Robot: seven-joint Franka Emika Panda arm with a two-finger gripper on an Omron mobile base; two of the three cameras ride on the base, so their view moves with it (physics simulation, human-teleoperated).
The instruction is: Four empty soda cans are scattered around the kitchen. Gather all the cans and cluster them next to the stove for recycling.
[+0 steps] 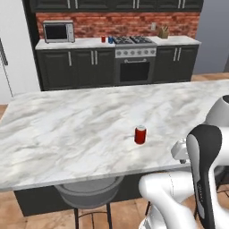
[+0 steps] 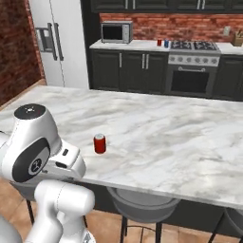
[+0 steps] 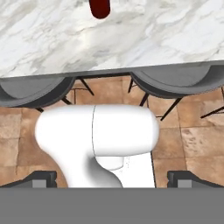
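Hand view cuts off the red can at its top edge, perhaps upright; fingers spread wide apart

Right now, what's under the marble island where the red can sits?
Grey stools are tucked under the marble island, whose top hides their seats; a tile floor lies below. The red can stands on top.
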